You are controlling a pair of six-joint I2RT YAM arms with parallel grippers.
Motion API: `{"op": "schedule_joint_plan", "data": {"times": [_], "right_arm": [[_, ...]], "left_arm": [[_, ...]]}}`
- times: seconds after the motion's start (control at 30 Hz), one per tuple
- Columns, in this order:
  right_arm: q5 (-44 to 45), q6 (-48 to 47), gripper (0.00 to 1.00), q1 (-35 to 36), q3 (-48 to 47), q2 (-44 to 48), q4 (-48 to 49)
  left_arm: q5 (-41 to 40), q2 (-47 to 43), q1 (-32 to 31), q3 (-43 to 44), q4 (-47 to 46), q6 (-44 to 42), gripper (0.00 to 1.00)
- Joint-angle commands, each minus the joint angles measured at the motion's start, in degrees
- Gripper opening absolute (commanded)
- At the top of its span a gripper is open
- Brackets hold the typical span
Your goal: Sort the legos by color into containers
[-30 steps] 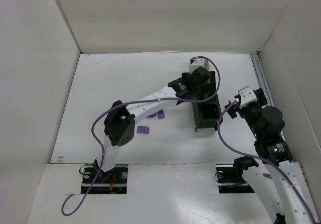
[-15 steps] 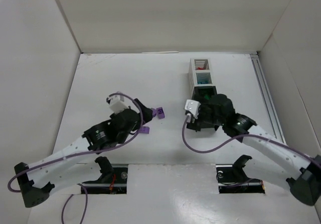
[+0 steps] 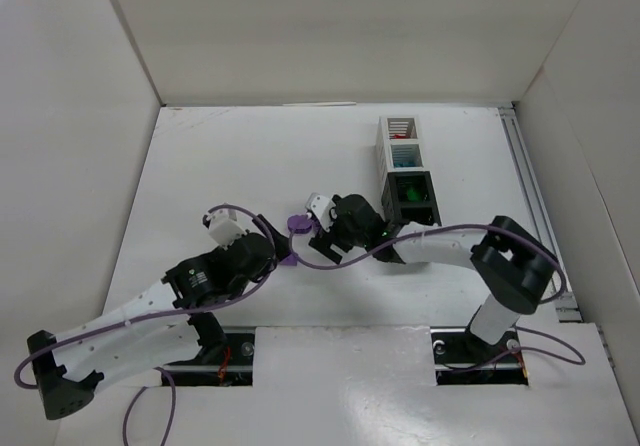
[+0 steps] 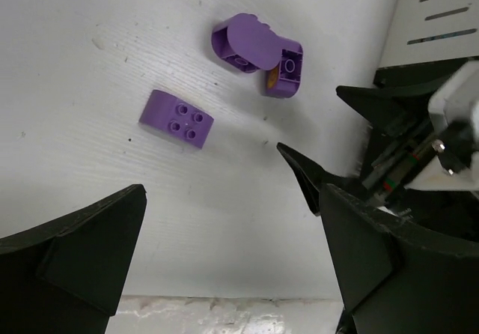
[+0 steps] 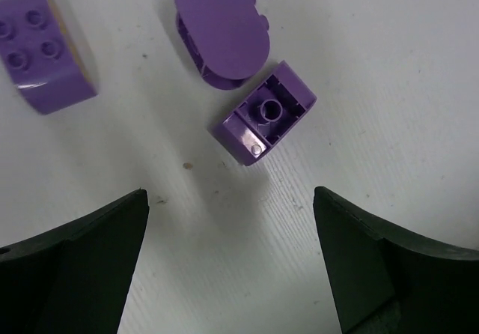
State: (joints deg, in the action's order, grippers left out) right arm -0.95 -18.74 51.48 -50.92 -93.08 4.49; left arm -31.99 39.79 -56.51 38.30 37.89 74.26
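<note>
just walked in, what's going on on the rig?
Both arms are over three purple bricks lying loose on the table, left of the row of bins. The right gripper hangs open above an upturned brick and a rounded one. The left gripper is open too, holding nothing. No purple brick is binned yet.

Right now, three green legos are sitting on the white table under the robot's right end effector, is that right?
Not quite. The three legos are purple, not green. The right wrist view shows it: they sit on the white table under the right end effector, just as you said.
</note>
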Motion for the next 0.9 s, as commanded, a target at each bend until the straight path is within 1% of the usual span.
{"op": "schedule_joint_plan", "data": {"times": [0.0, 0.2, 0.37, 0.47, 0.5, 0.6, 0.63, 0.73, 0.8, 0.87], "right_arm": [[8.06, 9.23, 0.95, 0.55, -3.39, -4.10, 8.25], [8.69, 13.11, 0.95, 0.55, -7.27, -12.47, 9.91], [8.07, 15.57, 0.88, 0.55, -8.50, -15.91, 11.68], [9.64, 16.37, 0.67, 0.55, -7.80, -15.38, 12.21], [10.35, 16.37, 0.56, 0.55, -7.80, -14.51, 12.21], [10.88, 16.37, 0.45, 0.55, -6.39, -12.13, 12.21], [10.88, 16.37, 0.36, 0.55, -5.61, -11.43, 12.21], [10.88, 13.65, 0.24, 0.55, -4.02, -7.83, 12.21], [9.31, 10.33, 0.20, 0.55, -2.62, -3.37, 12.21], [7.99, 8.12, 0.19, 0.55, -1.12, 0.77, 12.21]], "left_arm": [[-1.06, 2.04, -0.09, 3.09, 2.45, 0.27, 0.99], [-1.59, 2.75, -0.09, 3.09, 2.98, -0.34, 0.99], [-2.20, 0.47, -0.09, 3.09, 2.45, -0.87, 0.99], [-2.73, -0.94, -0.09, 3.09, 2.97, -0.87, 0.99], [-2.73, -1.46, -0.09, 3.09, 2.98, -0.87, 0.99], [-2.73, -1.99, -0.09, 3.09, 2.98, -0.87, 0.99], [-2.73, -2.00, -0.09, 3.09, 2.98, -0.87, 0.99], [-2.73, -1.48, -0.09, 3.09, 3.50, -0.87, 0.99], [-2.73, -1.47, -0.09, 3.09, 3.51, -0.87, 0.99], [-2.20, -0.95, -0.09, 3.09, 3.51, -0.87, 0.99]]}}
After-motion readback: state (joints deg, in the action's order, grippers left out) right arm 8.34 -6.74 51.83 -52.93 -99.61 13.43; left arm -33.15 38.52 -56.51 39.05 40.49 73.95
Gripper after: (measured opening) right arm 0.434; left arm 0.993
